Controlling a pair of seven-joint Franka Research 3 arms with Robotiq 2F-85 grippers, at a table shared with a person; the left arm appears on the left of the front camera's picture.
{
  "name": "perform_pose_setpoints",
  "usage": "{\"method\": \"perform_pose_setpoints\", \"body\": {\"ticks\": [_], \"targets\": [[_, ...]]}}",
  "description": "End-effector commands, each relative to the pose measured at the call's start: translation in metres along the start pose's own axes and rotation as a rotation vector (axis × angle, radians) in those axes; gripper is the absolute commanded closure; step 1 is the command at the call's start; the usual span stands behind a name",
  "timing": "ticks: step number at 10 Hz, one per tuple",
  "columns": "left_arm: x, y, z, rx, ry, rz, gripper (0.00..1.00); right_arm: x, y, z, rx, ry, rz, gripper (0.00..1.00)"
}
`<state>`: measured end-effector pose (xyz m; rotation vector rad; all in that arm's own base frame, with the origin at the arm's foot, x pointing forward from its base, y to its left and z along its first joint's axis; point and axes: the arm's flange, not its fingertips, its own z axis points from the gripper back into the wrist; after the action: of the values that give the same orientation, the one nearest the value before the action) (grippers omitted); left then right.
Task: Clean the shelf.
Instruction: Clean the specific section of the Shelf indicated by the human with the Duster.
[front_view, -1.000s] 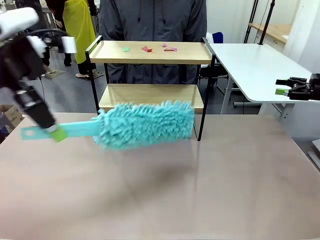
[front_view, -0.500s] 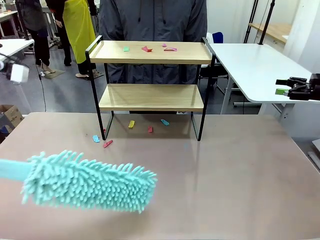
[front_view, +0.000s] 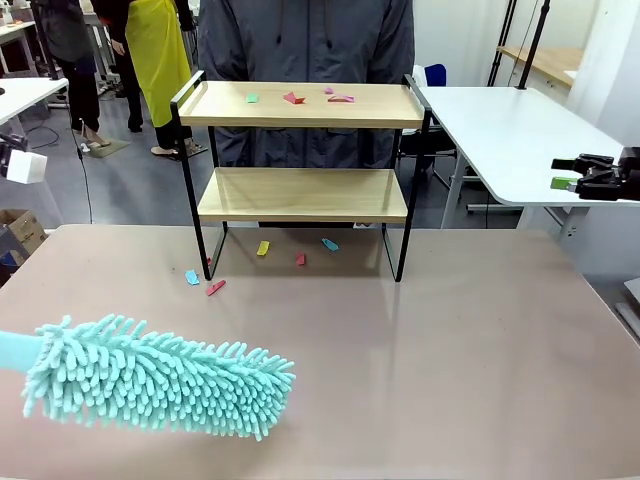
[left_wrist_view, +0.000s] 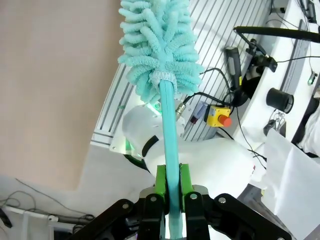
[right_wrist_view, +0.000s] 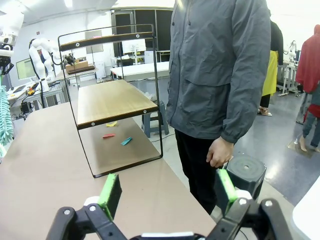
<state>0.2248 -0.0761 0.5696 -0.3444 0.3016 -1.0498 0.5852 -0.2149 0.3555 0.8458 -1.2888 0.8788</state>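
**Duster held low, top board not yet swept**

The left fingers (left_wrist_view: 161, 182) are clenched on the thin turquoise handle of the duster (front_view: 150, 385), green pads pressed to either side of it. In the left wrist view the fluffy head points away towards the top of the frame. Gripping the handle partway along gives the head some reach, which suits a sweep along a board. In the front view the head hangs at the lower left, above the worktop (front_view: 450, 350) and well apart from the shelf (front_view: 300, 195).

The shelf stands at the upper middle of the front view, in front of a person (front_view: 305, 40) in a grey jacket. Coloured scraps (front_view: 292, 98) lie on its top board. The lower board looks bare, and more scraps (front_view: 262, 248) lie on the worktop beneath it. So the top board seems the part left to do.

The right fingers (right_wrist_view: 111, 195) are spread wide and hold nothing, parked out of the duster's way.
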Motion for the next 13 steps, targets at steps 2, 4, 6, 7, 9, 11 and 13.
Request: {"method": "perform_pose_setpoints", "body": {"ticks": [2,4,6,7,9,11,13], "targets": [[-0.0005,-0.0054,0.0022,-0.016,-0.008,-0.002,0.87,0.0023,0.0004,-0.0016,0.002,-0.002,0.004,0.00],[-0.0005,-0.0054,0.0022,-0.016,-0.008,-0.002,0.87,0.0023,0.0004,-0.0016,0.002,-0.002,0.004,0.00],[-0.0005,-0.0054,0.0022,-0.016,-0.008,-0.002,0.87,0.0023,0.0004,-0.0016,0.002,-0.002,0.004,0.00],[-0.0005,-0.0054,0.0022,-0.016,-0.008,-0.002,0.87,0.0023,0.0004,-0.0016,0.002,-0.002,0.004,0.00],[-0.0005,-0.0054,0.0022,-0.016,-0.008,-0.002,0.87,0.0023,0.0004,-0.0016,0.002,-0.002,0.004,0.00],[-0.0005,-0.0054,0.0022,-0.016,-0.008,-0.002,0.87,0.0023,0.0004,-0.0016,0.002,-0.002,0.004,0.00],[-0.0005,-0.0054,0.0022,-0.016,-0.008,-0.002,0.87,0.0023,0.0004,-0.0016,0.002,-0.002,0.004,0.00]]}}
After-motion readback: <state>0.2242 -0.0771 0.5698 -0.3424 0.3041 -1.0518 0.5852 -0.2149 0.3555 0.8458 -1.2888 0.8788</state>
